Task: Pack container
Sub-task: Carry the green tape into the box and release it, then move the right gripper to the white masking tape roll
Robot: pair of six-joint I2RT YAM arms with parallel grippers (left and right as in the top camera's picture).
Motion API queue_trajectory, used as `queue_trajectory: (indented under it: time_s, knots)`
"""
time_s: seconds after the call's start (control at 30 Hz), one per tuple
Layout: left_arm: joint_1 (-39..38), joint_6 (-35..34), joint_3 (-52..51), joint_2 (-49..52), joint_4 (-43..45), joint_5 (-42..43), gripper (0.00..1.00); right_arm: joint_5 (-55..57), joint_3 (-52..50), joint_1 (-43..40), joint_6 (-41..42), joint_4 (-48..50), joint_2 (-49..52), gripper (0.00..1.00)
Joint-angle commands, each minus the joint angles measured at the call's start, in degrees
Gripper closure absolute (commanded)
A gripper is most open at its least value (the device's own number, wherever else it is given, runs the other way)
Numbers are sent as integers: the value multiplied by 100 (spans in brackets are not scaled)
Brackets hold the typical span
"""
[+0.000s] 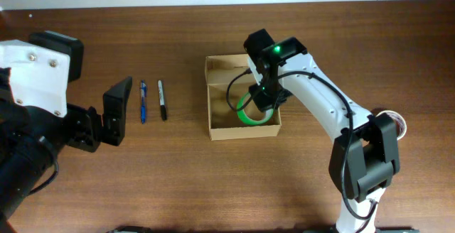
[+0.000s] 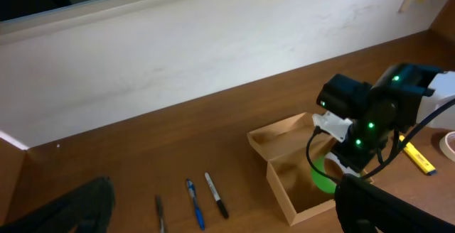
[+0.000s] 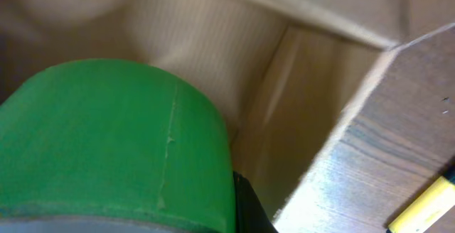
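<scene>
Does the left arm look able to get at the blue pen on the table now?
Probably yes. The left gripper is open and empty, the blue pen lies on bare table far below it, nothing between. The right gripper is away in the container, holding a green tape roll.

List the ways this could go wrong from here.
1. The right hand holds the tape close to the box wall; lowering might shove the box.
2. If released tilted, the tape may roll or stand on edge, costing room for the pens.
</scene>
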Motion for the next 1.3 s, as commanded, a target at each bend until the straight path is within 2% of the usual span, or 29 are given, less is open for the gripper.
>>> queue_trajectory:
  time_s: [0.0,0.37,0.57,0.9,1.03,1.17,1.27]
  knots:
    - [-24,74,4,-35,-20,-44,1,63,-129,-11,66,70,24,96]
    - [-24,74,7,-35,-22,-44,1,46,-168,-11,66,184,24,95]
    - [-24,74,4,-35,-17,-44,1,46,-168,-11,63,199,24,73]
    - [-24,74,7,-35,-35,-44,1,68,-66,-17,70,214,0,72]
    - [-24,74,4,-35,7,-44,1,74,1005,-15,131,-280,-160,73]
    - [-24,76,4,-35,0,-48,1,476,2968,-17,219,-1012,-348,71]
    - [-24,76,4,-35,-11,-186,1,1051,4385,-160,219,-1617,-367,49]
